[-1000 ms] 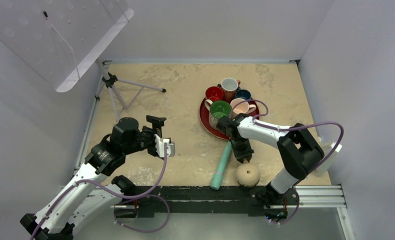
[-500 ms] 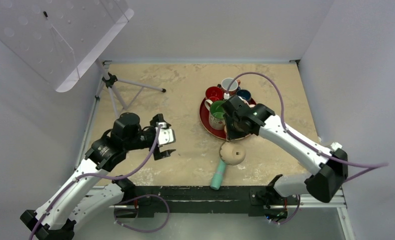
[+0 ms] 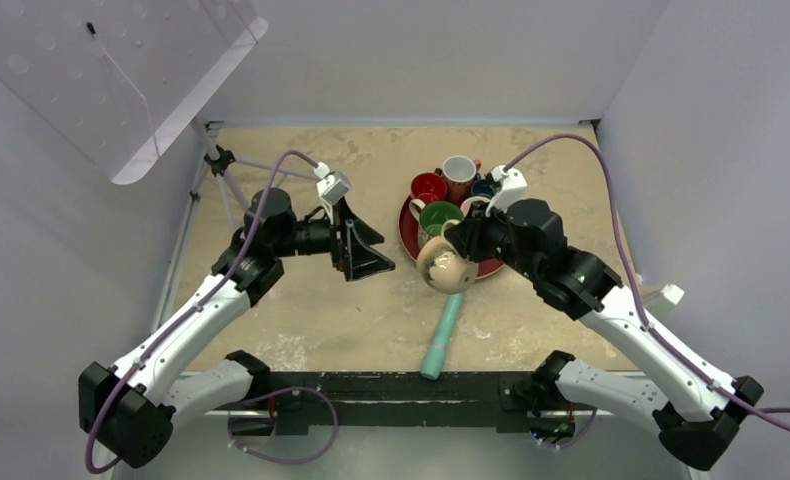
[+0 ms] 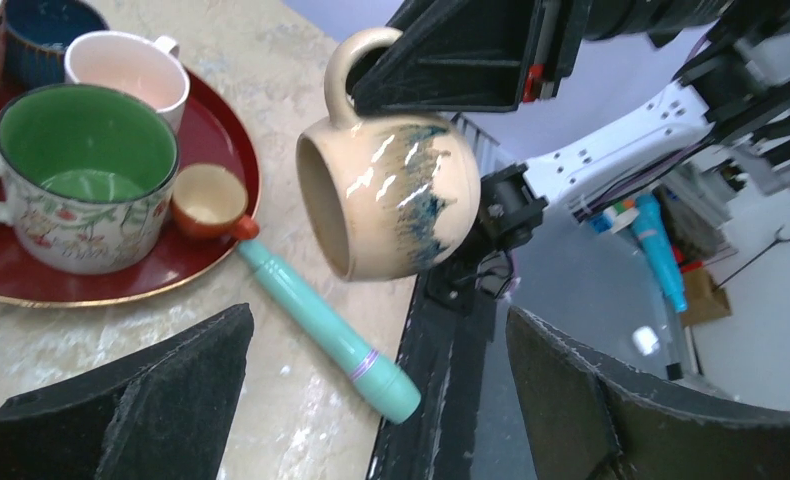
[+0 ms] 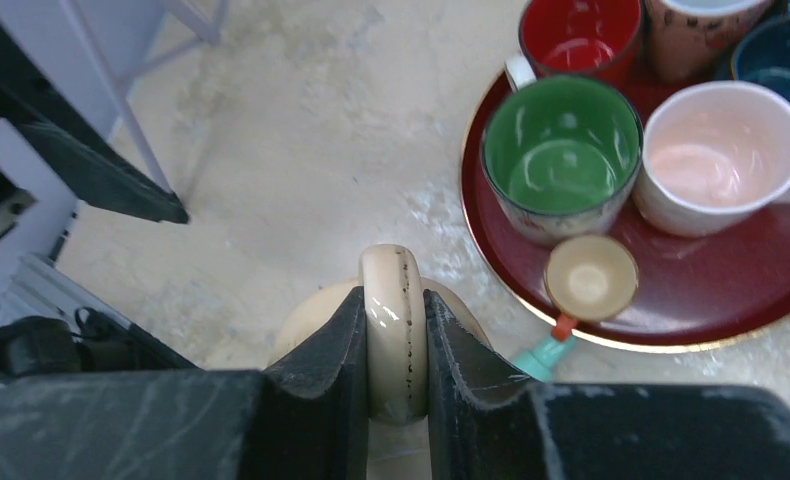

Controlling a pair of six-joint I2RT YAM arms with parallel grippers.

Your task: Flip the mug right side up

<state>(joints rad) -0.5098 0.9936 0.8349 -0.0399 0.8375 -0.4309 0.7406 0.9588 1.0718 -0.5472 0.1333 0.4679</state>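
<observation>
The red tray (image 5: 731,290) is packed with cups. A green-lined mug (image 5: 561,160) and a pink-lined one (image 5: 721,155) sit up front, and a little tan cup (image 5: 591,275) sits at the rim. A teal stick (image 3: 441,335) lies on the table (image 3: 371,170) right under there, with a tripod (image 3: 236,180) back left. There's bare tabletop between the arms. The right gripper (image 5: 394,340) is pinched on the loop handle of the mug (image 4: 391,205), which hangs sideways in the air by the tray's front edge. The left gripper (image 3: 369,245) is spread wide, holding nothing.
</observation>
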